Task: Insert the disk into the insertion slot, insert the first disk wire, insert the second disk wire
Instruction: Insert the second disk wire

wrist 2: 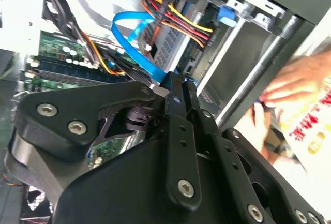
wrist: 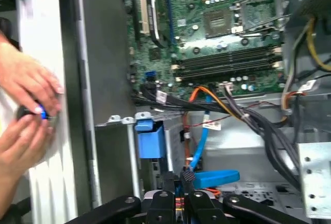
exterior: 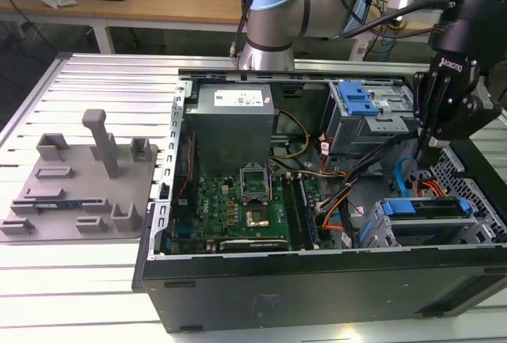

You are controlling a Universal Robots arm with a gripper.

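Tabletop (exterior: pixel 95 280): I see white slatted metal beneath the open computer case (exterior: pixel 317 280).
Hand (exterior: pixel 432 149): pressed together on the blue wire (wrist: pixel 217 176).
Disk (exterior: pixel 428 207): just below my hand, seated in the insertion slot (exterior: pixel 376 228).
Writing: illegible.

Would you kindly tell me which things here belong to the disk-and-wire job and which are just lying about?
Job in hand: disk, sitting in the insertion slot; blue wire, pinched at its connector by the tool.

Lying about: grey fixture tray; power supply; motherboard; taller bay with blue latch; a person's hands.
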